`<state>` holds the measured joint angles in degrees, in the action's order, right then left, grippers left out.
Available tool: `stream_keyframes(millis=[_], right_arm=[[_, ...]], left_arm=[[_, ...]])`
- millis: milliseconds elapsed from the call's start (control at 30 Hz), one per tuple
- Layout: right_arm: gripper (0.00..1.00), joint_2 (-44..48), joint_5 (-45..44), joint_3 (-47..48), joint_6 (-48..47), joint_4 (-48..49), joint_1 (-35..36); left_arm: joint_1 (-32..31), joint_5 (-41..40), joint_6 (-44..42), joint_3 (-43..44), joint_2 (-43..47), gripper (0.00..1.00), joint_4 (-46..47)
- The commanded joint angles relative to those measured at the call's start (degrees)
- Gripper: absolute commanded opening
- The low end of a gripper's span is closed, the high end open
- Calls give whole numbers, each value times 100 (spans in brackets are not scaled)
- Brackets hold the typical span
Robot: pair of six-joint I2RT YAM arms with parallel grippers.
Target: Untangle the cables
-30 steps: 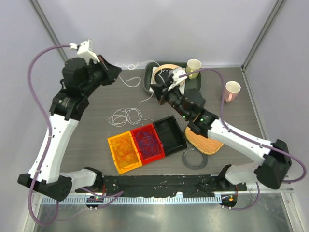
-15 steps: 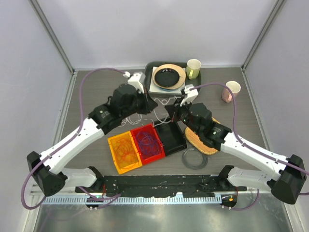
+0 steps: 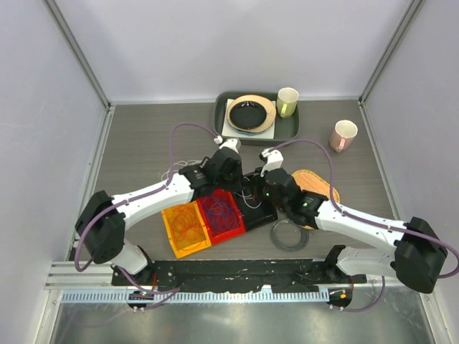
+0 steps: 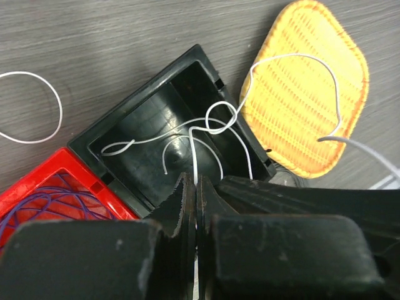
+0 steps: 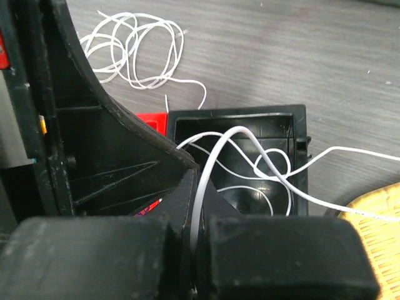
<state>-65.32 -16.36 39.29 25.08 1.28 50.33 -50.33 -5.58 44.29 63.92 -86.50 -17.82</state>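
Cable [image 4: 195,156] lies in the end bin [image 4: 156,100]; woven mat [image 4: 300,87] just right of it.

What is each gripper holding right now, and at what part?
The left gripper and right gripper are each shut on the white cable, pinching a strand along its length above the black bin.

You had the white cable [image 4: 215,122] twisted into a loose knot over the black bin [image 4: 140,103], with one strand trailing across the woven mat [image 4: 306,81], and it was pinched in both the left gripper [image 4: 195,182] and the right gripper [image 5: 195,181]. A separate white coil [image 5: 134,50] lay slack on the table [image 5: 281,56] beyond that bin. The purple cable [image 3: 221,213] sat coiled in the red bin [image 3: 240,223], and the orange cable [image 3: 188,228] in the orange bin [image 3: 172,236] touching it.
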Motion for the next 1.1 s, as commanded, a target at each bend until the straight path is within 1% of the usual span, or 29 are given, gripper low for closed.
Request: stream_keyframes(millis=[0,167,267,300,333,400,433,533,700,800,900,933,967,1033,1067], right_arm=[[1,-436,28,-70,287,373,196],[1,-789,-60,-53,532,285,434],[1,-982,-139,-9,629,84,513],[2,-1000,-174,17,699,-82,539],[11,-1009,-244,70,717,-241,557],[25,-930,-455,131,770,-574,645],[34,-878,-525,175,849,-672,671],[44,-588,-745,219,1033,-1041,733],[45,-18,-939,281,1218,-1594,760],[46,291,-992,290,1227,-1771,768],[48,730,-1447,229,1088,-1798,760],[48,905,-2032,220,1043,-1798,759],[48,942,-2273,228,999,-1798,716],[49,942,-2485,307,885,-1877,567],[49,907,-2399,325,884,-1894,496]], left_arm=[[-135,-470,167,15,-104,0,52],[-135,-767,237,6,-218,0,-177],[-135,-935,282,15,-253,0,-274],[-144,-936,282,33,-271,0,-292],[-135,-936,273,41,-288,0,-327],[-135,-988,273,103,-332,0,-440],[-144,-1058,273,103,-341,0,-450],[-135,-1068,255,103,-341,0,-476],[-144,-997,141,156,-359,0,-476],[-153,-883,18,208,-420,0,-476],[-162,-839,-61,279,-534,0,-476],[-162,-830,-79,331,-561,1,-476],[-162,-830,-105,366,-648,1,-502],[-188,-830,-140,480,-736,6,-538],[-206,-839,-158,516,-824,10,-538]])
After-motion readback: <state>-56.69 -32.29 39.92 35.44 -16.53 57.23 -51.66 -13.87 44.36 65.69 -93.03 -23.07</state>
